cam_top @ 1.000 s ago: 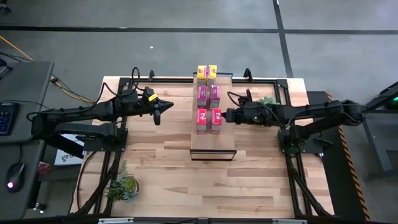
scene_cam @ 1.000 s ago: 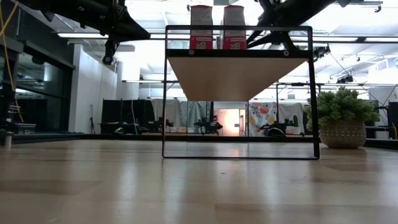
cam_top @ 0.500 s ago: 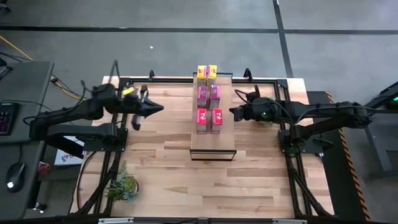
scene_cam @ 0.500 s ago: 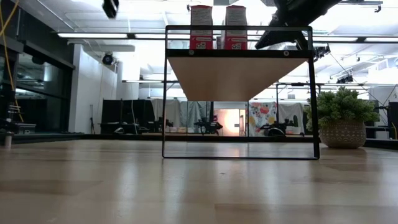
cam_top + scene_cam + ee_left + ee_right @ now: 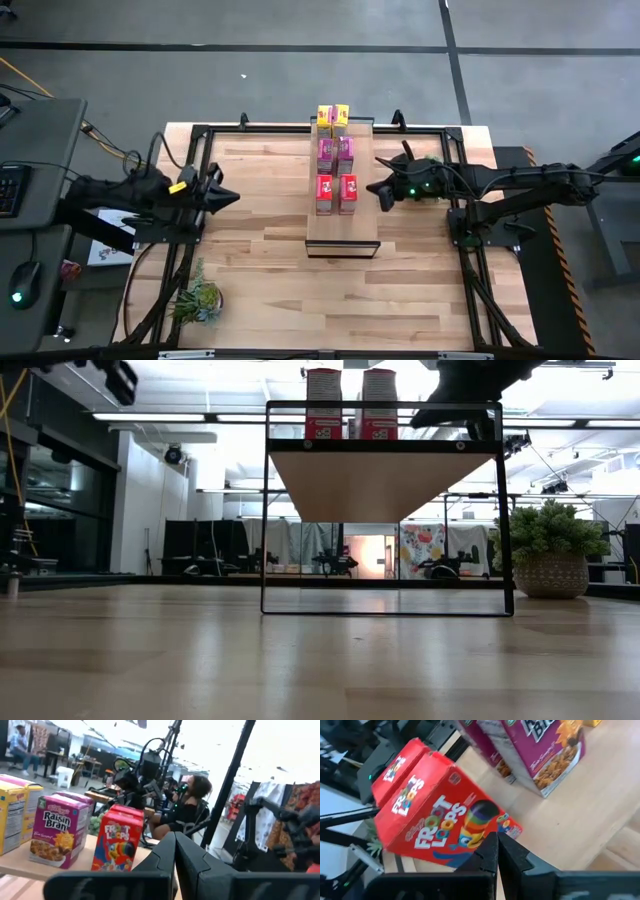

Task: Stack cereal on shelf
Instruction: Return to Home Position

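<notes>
Six cereal boxes (image 5: 337,153) stand on the shelf (image 5: 342,232) in three pairs: yellow at the far end, pink in the middle, red nearest. Left tool (image 5: 224,197) is pressed together, empty, over the counter's (image 5: 280,270) left side, well apart from the shelf. Right tool (image 5: 377,189) is pressed together, empty, near the red pair, not touching.
</notes>
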Robot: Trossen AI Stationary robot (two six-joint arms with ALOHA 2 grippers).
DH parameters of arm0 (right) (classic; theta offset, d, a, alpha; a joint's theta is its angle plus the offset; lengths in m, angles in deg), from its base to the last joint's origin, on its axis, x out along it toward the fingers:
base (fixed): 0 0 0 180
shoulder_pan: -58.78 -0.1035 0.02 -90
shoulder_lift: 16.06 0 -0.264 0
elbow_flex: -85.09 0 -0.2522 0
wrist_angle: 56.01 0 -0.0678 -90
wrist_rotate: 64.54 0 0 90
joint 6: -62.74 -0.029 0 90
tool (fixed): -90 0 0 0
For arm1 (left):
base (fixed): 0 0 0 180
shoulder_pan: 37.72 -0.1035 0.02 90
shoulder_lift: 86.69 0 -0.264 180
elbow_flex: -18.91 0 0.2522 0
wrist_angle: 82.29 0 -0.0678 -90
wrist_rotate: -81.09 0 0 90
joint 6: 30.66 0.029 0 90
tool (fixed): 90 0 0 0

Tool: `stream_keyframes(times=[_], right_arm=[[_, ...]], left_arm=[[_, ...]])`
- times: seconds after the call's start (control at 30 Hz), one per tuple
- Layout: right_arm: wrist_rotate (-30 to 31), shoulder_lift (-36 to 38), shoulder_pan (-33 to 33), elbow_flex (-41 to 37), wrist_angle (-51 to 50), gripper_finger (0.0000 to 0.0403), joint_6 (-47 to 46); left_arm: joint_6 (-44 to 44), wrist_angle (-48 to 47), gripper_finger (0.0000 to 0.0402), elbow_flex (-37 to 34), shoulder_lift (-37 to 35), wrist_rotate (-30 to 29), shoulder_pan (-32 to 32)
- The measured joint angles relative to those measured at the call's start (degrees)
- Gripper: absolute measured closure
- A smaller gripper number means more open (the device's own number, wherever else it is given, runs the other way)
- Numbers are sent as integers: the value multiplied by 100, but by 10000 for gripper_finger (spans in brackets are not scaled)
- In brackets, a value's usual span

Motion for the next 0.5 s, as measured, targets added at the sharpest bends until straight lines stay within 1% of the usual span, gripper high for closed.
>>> stream_keyframes(times=[0.17, 0.33, 0.47, 0.5], right_arm=[[-340, 0, 0, 0, 151, 403, -34], [-357, 0, 0, 0, 575, 403, 84], [-361, 0, 0, 0, 767, 403, 156], [-361, 0, 0, 0, 783, 403, 156]], left_arm=[[137, -104, 402, -473, -755, -17, 30], [91, -87, 402, -1000, -1511, -7, 30], [-61, 23, 402, -1284, -1520, 108, 28], [-75, 177, 402, -1345, -1481, 130, 30]])
